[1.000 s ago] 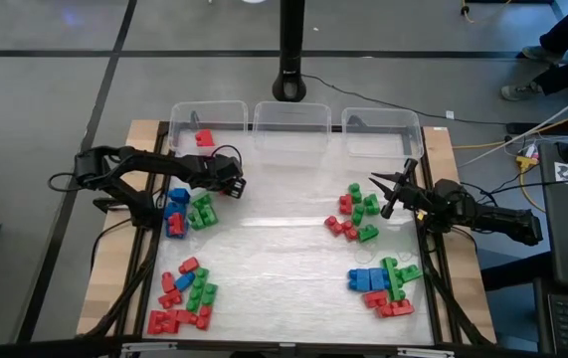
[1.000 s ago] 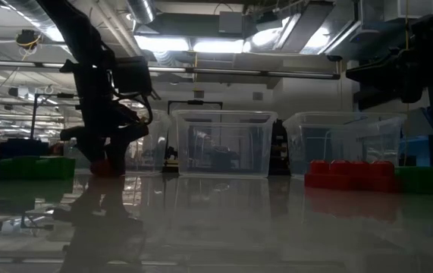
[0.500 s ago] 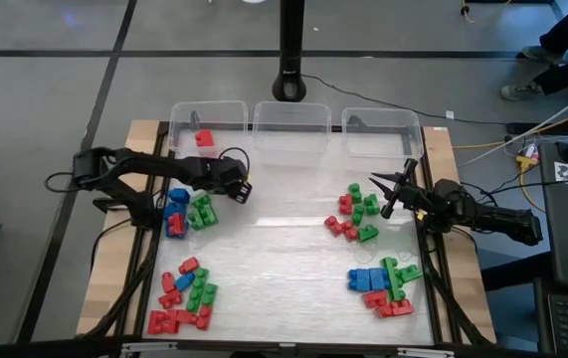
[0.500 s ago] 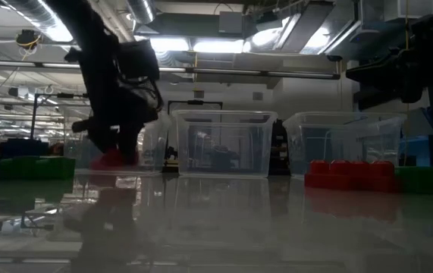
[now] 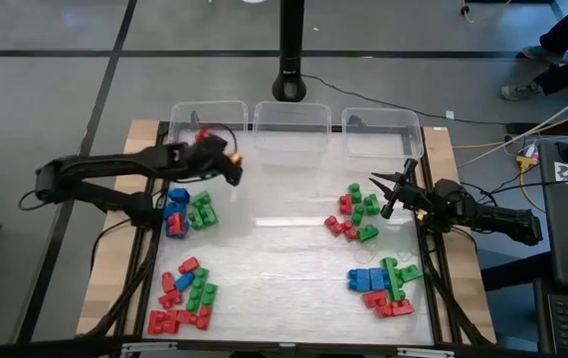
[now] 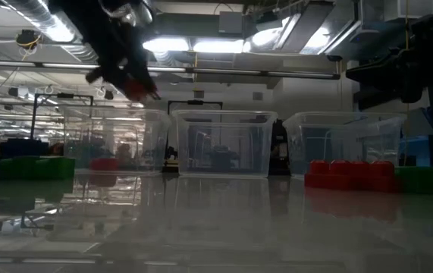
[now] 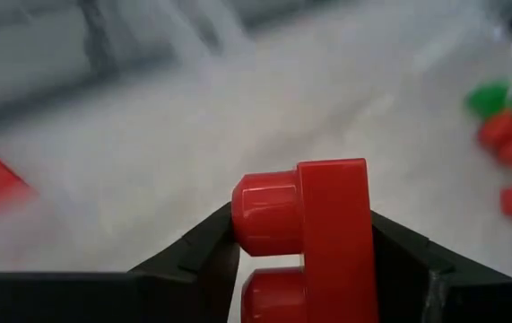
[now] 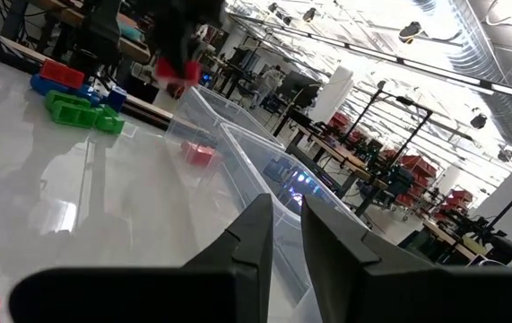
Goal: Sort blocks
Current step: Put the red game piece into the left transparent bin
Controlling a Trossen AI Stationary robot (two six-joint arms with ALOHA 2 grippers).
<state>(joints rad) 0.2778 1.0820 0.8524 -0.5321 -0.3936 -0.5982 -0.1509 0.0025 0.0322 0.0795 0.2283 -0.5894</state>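
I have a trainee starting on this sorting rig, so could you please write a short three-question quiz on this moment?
1. What colour is the block in the left gripper?
2. True or false: the left-hand clear bin already holds a red block.
3. Where is the right gripper? A) above the middle bin B) beside the red and green pile on the table's right side C) over the blue blocks

Key: 1. Red. 2. True. 3. B.
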